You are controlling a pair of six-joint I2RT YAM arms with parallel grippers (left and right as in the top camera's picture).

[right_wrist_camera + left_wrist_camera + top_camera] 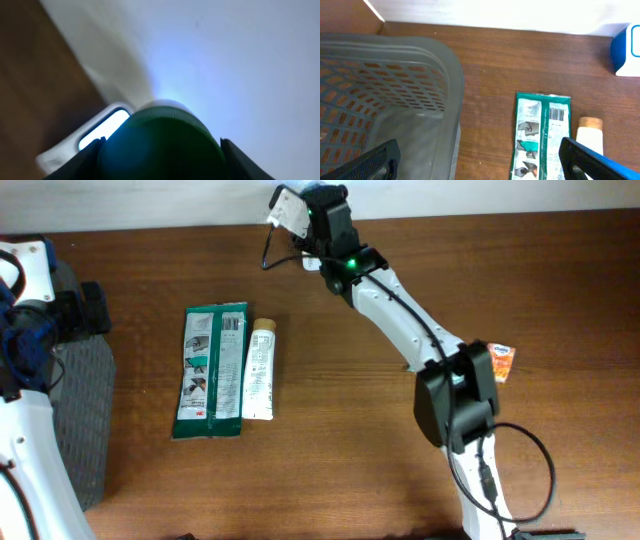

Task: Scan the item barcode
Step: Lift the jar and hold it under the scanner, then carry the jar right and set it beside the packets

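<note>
Far left: grey mesh basket (420,65) sits at the edge of the surface (560,280).
Left pincer (480,162): spread wide, gripping nothing, hanging just by the basket's rim.
Item: green packet (210,370) lies flat on the surface right of the basket, barcode strip face up, and nothing is touching it.
Beside it: white tube (262,368) with a tan cap, just off the packet's right edge, also untouched.
Scanner (293,210): up at the back edge of the surface, well away from the packet.
Right pincer (160,157): closed on a dark green rounded item, a finger on each flank.
Far right: small orange sachet (501,362), lying alone.
Done: only the grip on the rounded item, now up near the scanner, by the look of it.
Left to do: show the held item's barcode to the scanner and take the read. I'd judge nothing is scanned yet.
</note>
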